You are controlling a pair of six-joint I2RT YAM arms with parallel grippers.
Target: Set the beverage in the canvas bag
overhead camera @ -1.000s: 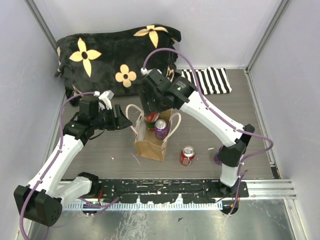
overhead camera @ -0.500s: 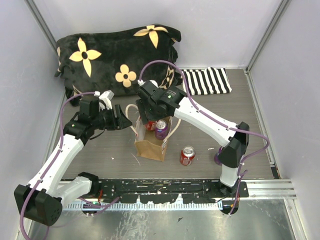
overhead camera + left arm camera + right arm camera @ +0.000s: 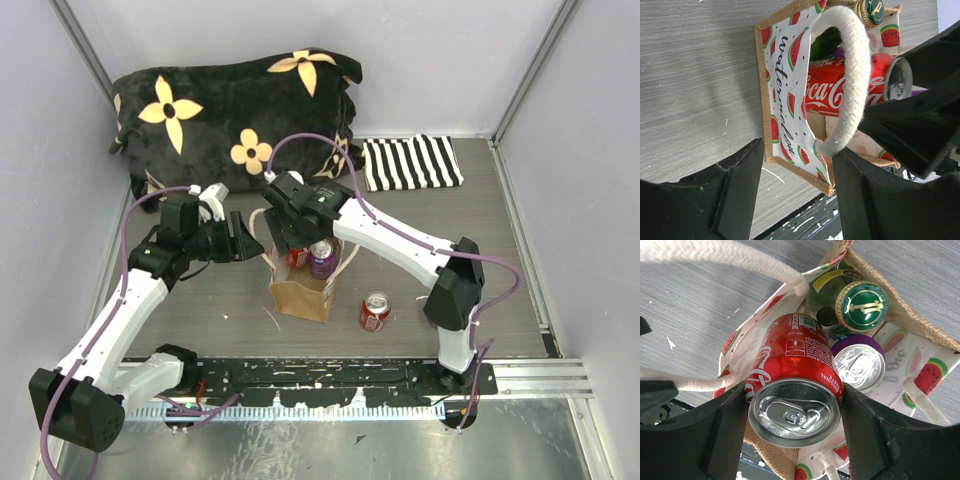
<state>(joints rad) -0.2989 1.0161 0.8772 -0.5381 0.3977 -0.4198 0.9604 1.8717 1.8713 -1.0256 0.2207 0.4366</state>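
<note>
So, right gripper point(image 3: 795, 420): clamped on the red cola can point(image 3: 792, 385), one finger on each side of its upper part.
Can direction: long axis in line with the fingers, pull-tab end toward the wrist, bottom end pointing down into the bag.
Can place: in the far-left part of the mouth of the canvas bag point(image 3: 300, 293), lower end past the rim.
Left gripper point(image 3: 797, 192): jaws wide, with the bag's left rim and the foot of one cream handle point(image 3: 852, 75) between them; whether they touch it is unclear.
Bag: upright near the middle of the table point(image 3: 500, 260), mouth open.
Inside: green bottle point(image 3: 861, 305) and purple can point(image 3: 860, 367), just beside the red cola can.
Near right of bag: loose red can point(image 3: 375, 311), standing apart.
Far: flowered cushion point(image 3: 235, 115), striped cloth point(image 3: 412, 162).
</note>
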